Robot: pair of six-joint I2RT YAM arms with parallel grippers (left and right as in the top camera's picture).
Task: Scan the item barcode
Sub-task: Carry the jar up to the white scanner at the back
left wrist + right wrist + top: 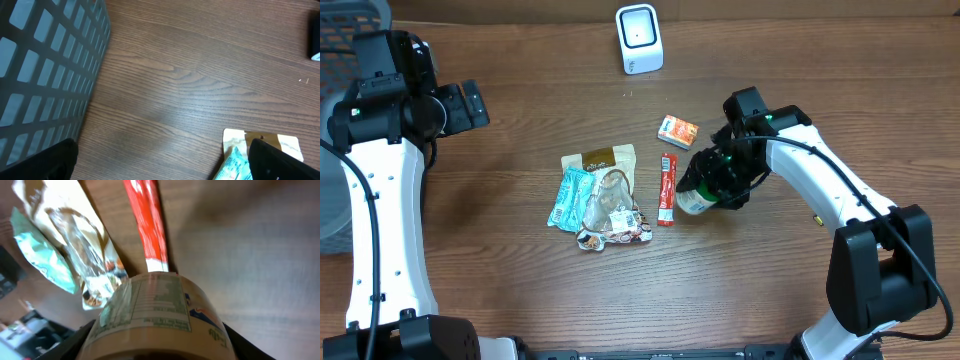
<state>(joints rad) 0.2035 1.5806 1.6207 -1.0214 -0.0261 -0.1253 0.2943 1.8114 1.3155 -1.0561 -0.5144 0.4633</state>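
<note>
Wood table [520, 300] open along front edge; right jaws pinch tub [694, 196] beside red stick [666, 189]; left jaws spread.

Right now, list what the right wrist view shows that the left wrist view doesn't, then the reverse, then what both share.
Only the right wrist view: a labelled round container held between the right fingers, and a red stick packet lying just beyond it.
Only the left wrist view: the grey mesh basket and the left fingers, spread wide with nothing between them.
Both: the wooden table and the teal packet.
</note>
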